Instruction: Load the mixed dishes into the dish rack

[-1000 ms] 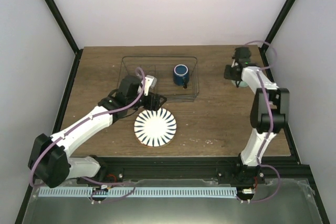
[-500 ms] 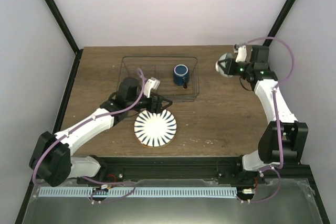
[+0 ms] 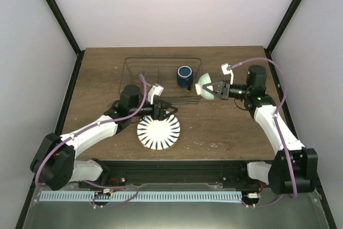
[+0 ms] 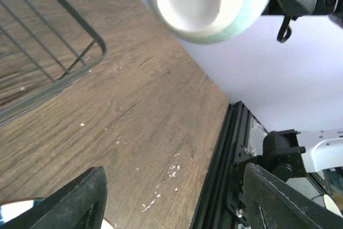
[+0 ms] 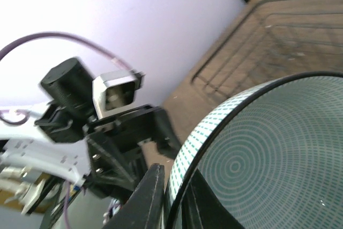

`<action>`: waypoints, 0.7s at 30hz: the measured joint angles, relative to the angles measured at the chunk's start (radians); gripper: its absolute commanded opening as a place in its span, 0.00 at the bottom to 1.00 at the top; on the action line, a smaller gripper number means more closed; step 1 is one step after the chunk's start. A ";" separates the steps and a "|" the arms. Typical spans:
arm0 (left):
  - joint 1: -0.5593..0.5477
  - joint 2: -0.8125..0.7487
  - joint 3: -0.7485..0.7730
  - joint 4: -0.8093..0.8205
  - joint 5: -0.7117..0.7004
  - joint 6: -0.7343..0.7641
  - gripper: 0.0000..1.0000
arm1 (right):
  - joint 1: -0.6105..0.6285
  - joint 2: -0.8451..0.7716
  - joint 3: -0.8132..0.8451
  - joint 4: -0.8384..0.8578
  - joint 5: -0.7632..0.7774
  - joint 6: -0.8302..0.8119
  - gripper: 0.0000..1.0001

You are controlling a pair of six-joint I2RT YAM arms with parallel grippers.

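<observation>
The dish rack (image 3: 161, 79) of dark wire stands at the back middle of the table, with a dark blue mug (image 3: 185, 75) upside down in its right end. A white plate with dark blue stripes (image 3: 158, 131) lies flat in front of the rack. My left gripper (image 3: 166, 110) hovers open over the plate's far edge, holding nothing (image 4: 174, 172). Just right of the rack, my right gripper (image 3: 215, 89) is shut on the rim of the small mint-green bowl (image 3: 204, 88), which it holds on its side in the air (image 5: 278, 154). The bowl's white base (image 4: 206, 4) faces the left wrist camera.
The rack's near right corner (image 4: 59, 57) is close to the left gripper. Black frame rails (image 3: 177, 167) run along the table's near edge. Bare wood lies right of the striped plate and under the right arm (image 3: 268, 122).
The right arm has swung from the back right corner leftward to the rack's right side, carrying the bowl. The left gripper has moved from the rack's front edge toward the striped plate.
</observation>
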 measured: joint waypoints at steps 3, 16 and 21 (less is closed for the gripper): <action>-0.016 0.014 -0.005 0.066 0.013 -0.025 0.71 | 0.050 -0.033 -0.049 0.108 -0.051 0.064 0.02; -0.075 0.075 -0.004 0.219 0.016 -0.091 0.70 | 0.147 -0.040 -0.172 0.328 -0.072 0.224 0.02; -0.077 0.075 -0.004 0.272 -0.006 -0.112 0.69 | 0.168 -0.042 -0.198 0.414 -0.064 0.281 0.02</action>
